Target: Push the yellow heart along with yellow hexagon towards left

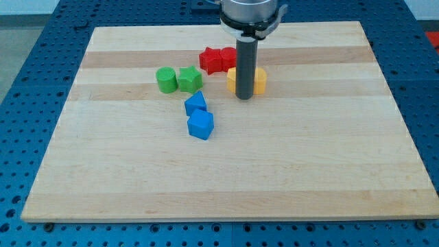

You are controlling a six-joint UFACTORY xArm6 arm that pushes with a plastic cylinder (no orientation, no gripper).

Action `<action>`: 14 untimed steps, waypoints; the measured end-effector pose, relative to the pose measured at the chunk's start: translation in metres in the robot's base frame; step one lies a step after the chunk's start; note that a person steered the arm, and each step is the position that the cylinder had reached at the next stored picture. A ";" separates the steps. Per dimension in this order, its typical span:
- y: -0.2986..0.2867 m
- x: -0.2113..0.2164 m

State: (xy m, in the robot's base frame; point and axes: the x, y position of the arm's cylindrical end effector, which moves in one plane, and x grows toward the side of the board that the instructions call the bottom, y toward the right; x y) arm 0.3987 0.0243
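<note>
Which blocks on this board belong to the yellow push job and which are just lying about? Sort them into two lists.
Part of the job:
- yellow blocks, a pair touching, shapes largely hidden behind the rod
- my tip, at the pair's near edge, between them

Just lying about:
- red blocks, behind the yellow pair
- green blocks, towards the view's left
- blue blocks, nearer the view's bottom

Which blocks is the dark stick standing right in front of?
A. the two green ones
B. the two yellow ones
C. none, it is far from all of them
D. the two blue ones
B: my tip sits at the near edge of the two yellow blocks, with the rod covering the middle of the pair; the shapes cannot be made out behind it.
</note>
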 end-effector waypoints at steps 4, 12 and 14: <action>0.099 -0.006; 0.029 -0.024; 0.048 -0.007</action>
State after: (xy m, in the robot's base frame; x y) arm 0.3916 0.0727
